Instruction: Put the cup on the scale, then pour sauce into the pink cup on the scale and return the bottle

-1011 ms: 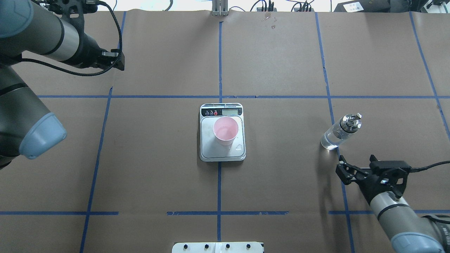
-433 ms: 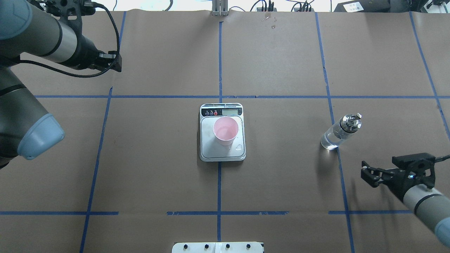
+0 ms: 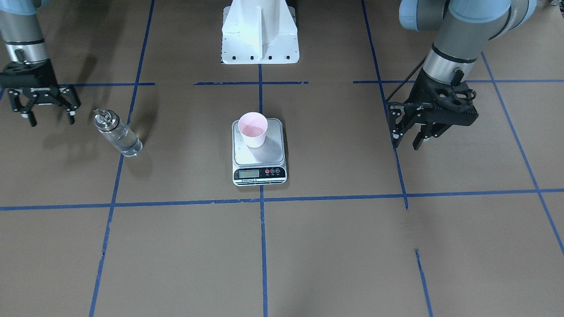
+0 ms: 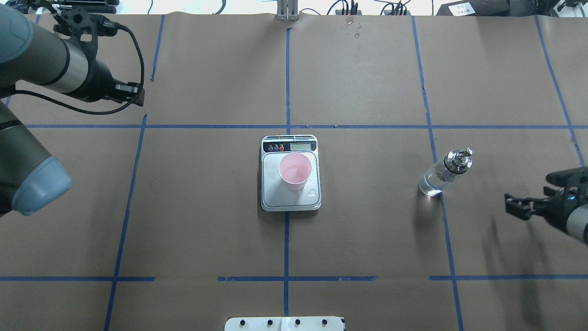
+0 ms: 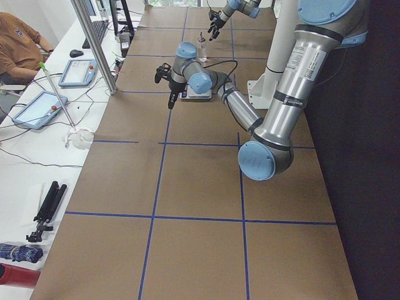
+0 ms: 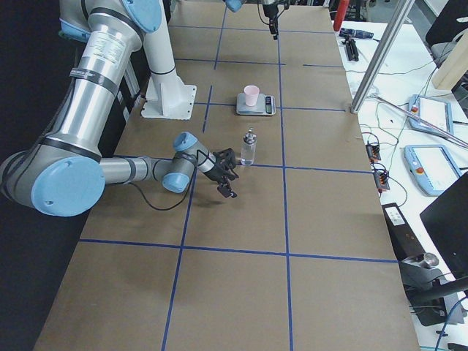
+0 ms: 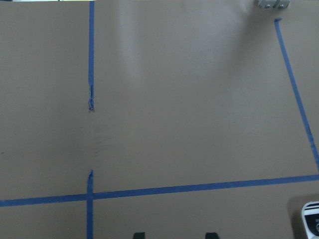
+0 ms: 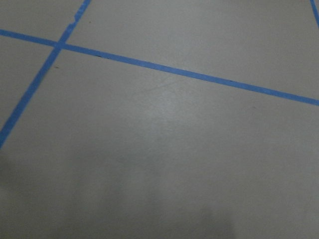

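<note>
Cup point(image 4: 294, 172) on scale point(image 4: 271, 197), bottle point(image 4: 441, 177) upright at its 3 o'clock, left gripper point(image 3: 406, 141) and right gripper point(image 3: 51, 119) apart, empty: return likely done, just park.

No legible text, even on scale point(image 3: 269, 152)

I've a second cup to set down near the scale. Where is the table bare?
Bare paper lies between the scale and the bottle, and between the scale and the left gripper. The cup occupies the scale. Tightest: between the bottle and the right gripper.

Bright even light, soft shadows, right wrist view dim, blurred
</note>
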Robot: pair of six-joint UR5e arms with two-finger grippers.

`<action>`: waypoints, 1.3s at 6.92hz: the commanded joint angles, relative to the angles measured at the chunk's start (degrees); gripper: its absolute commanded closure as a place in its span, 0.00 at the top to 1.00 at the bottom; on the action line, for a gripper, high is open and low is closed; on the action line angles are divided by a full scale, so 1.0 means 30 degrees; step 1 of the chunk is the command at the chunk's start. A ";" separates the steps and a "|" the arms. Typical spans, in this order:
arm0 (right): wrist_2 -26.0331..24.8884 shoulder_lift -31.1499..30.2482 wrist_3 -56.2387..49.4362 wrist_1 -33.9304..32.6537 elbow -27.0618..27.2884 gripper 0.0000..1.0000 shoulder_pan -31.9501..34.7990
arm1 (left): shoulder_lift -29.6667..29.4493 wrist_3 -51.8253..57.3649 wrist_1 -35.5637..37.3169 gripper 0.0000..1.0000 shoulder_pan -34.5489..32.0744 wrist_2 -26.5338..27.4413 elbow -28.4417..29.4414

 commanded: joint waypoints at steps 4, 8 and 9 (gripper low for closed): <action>1.6205 0.9229 -1.6120 -1.2194 -0.5965 1.00 1.7171 | 0.0970 0.7950 0.0168 0.53 -0.7255 -0.7504 0.3364; 1.8938 1.0449 -2.2682 -1.9169 -0.6259 1.00 2.0811 | 0.3307 1.6092 0.0082 0.59 -1.1823 -0.8059 0.7644; 1.8850 1.0971 -2.3285 -2.1124 -0.6289 1.00 2.0352 | 0.3952 1.5077 0.0140 1.00 -1.1794 -0.8200 0.7623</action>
